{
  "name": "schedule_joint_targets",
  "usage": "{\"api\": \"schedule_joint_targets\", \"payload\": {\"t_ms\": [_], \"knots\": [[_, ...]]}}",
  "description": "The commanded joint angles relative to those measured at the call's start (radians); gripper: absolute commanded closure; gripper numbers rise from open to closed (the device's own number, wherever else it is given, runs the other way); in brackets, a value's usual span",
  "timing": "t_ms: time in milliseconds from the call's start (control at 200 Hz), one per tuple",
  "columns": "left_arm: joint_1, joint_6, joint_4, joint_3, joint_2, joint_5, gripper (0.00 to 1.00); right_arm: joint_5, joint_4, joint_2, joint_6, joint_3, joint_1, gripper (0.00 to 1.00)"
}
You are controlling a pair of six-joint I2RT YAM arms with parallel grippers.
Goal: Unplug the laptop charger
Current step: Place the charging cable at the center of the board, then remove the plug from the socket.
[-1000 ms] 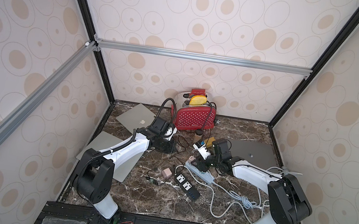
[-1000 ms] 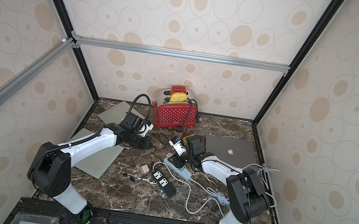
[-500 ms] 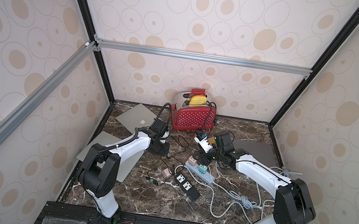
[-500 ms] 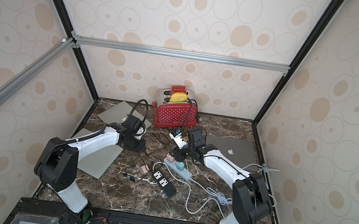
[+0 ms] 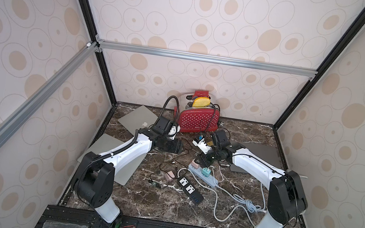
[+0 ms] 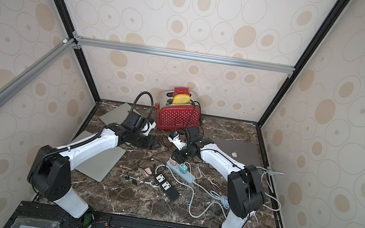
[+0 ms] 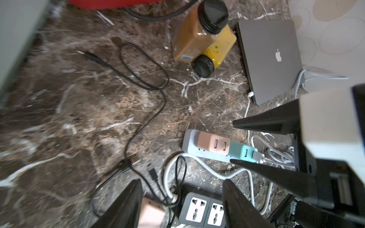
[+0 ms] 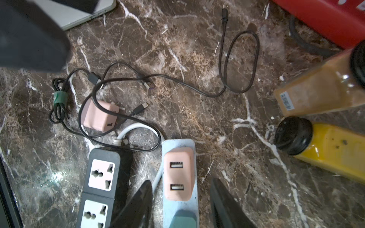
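Observation:
A grey laptop (image 7: 270, 59) lies closed at the right; it also shows in a top view (image 6: 237, 151). A white plug (image 7: 250, 94) sits in its side edge. Its white cable runs to a teal charger (image 7: 240, 151) plugged into a light blue power strip (image 8: 178, 144), next to a pink adapter (image 8: 178, 173). My right gripper (image 8: 181, 203) is open and low over that strip, one finger on each side, touching neither the adapter nor the teal charger (image 5: 205, 171). My left gripper (image 7: 183, 197) is open and empty, above the black strip and loose cables (image 5: 177, 147).
A red toaster (image 5: 198, 122) stands at the back, with two juice bottles (image 7: 199, 37) lying before it. A black power strip (image 5: 189, 189), a loose pink adapter (image 8: 100, 116) and black cables (image 8: 237, 65) litter the middle. Silver laptops (image 5: 138, 117) lie at the left.
My left gripper's jaws have gone from shut to open, and it has shifted a little toward the middle. The right gripper rose toward the back, then came down again over the blue strip.

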Motion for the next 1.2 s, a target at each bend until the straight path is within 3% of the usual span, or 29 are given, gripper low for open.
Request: {"api": "schedule_joint_targets", "payload": {"t_ms": [0, 205, 396, 556, 921, 1192], "knots": [[-0.014, -0.037, 0.049, 0.044, 0.07, 0.061, 0.35, -0.004, -0.04, 0.012, -0.016, 0.006, 0.005, 0.49], [-0.02, -0.019, 0.03, 0.051, 0.124, 0.055, 0.35, -0.056, 0.006, 0.043, 0.002, -0.019, -0.001, 0.49], [-0.03, -0.061, 0.119, -0.017, 0.16, 0.064, 0.34, -0.077, 0.028, 0.075, 0.015, -0.029, -0.001, 0.5], [-0.05, -0.061, 0.12, -0.002, 0.204, 0.054, 0.21, -0.069, 0.028, 0.083, 0.008, -0.036, 0.0, 0.54], [-0.054, -0.046, 0.11, -0.05, 0.225, 0.008, 0.2, -0.099, 0.086, 0.093, 0.038, -0.068, -0.002, 0.66], [-0.067, -0.02, 0.091, -0.037, 0.276, -0.01, 0.14, -0.093, 0.106, 0.073, 0.044, -0.089, -0.002, 0.69]]}}
